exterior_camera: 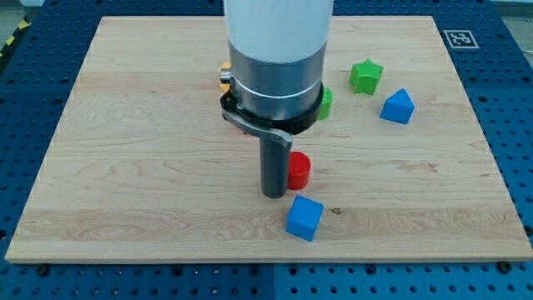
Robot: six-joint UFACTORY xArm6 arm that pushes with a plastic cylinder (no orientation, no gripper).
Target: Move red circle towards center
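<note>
On the board: you have a pale wooden table top (125,167) resting on a blue perforated base (516,125), with a small black-and-white marker (459,38) at its far right corner
Red circle: you see the red circle (299,170) a little near of the board's middle and slightly right of it, standing upright, with its left side partly hidden behind the rod
Near neighbour: a blue cube (304,217) sits just near and a touch right of the red circle, close to it; you cannot tell whether the two touch
Far right group: a green star (366,76) lies far and to the right, and a blue block (398,107) with a peaked top sits just near and right of that star, both well apart from the red circle
Behind the arm: a green block (325,102) shows only as a sliver at the right edge of the arm's body, and a bit of an orange-yellow block (224,78) peeks out on the left edge; their shapes are hidden from you
Arm body: the wide white and grey cylinder (276,58) covers the far middle of the board
My tip: my tip (274,195) rests on the wood just left of the red circle, touching or all but touching its side
Grasp: you have no jaws here, only a plain rod, so nothing is held
</note>
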